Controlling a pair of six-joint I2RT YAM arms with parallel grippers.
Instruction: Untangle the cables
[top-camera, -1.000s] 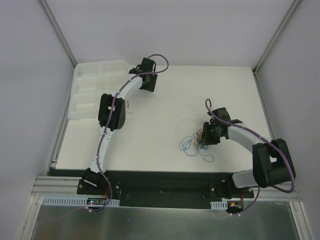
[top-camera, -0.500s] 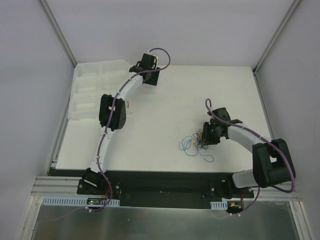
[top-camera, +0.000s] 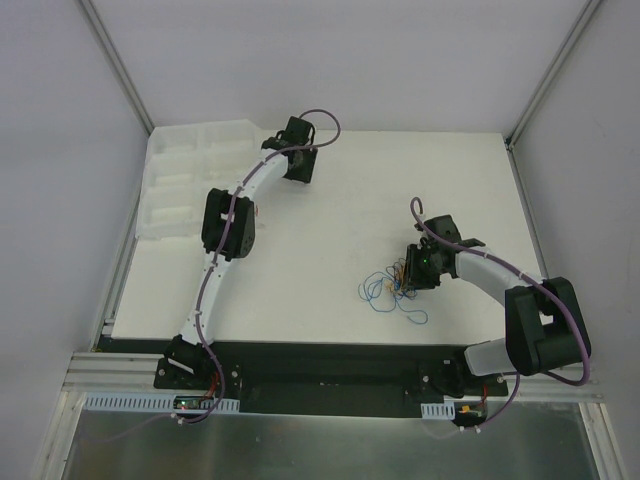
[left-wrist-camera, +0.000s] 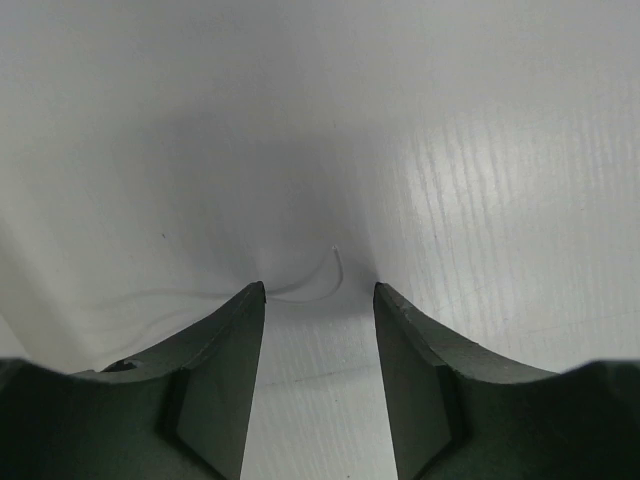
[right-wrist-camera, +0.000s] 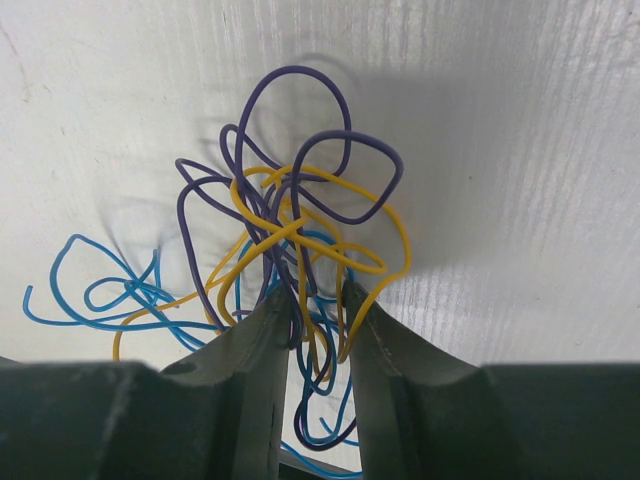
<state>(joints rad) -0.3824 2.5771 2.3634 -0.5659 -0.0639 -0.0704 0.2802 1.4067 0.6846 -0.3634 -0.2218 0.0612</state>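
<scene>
Noted thin purple, yellow and blue wire cables (right-wrist-camera: 290, 228) knotted on white bench (top-camera: 350, 200), strands pinched in right end effector (right-wrist-camera: 317, 300) (left end effector (left-wrist-camera: 318, 290) agape, empty, well apart); untangling judged barely begun.

We find the cables (top-camera: 390, 288) on the tabletop (top-camera: 340, 200), right of centre, between the fingers (right-wrist-camera: 250, 350) of the right gripper (right-wrist-camera: 318, 298); a tray (top-camera: 180, 170) sits far left, the left gripper (left-wrist-camera: 318, 292) beside it.
</scene>
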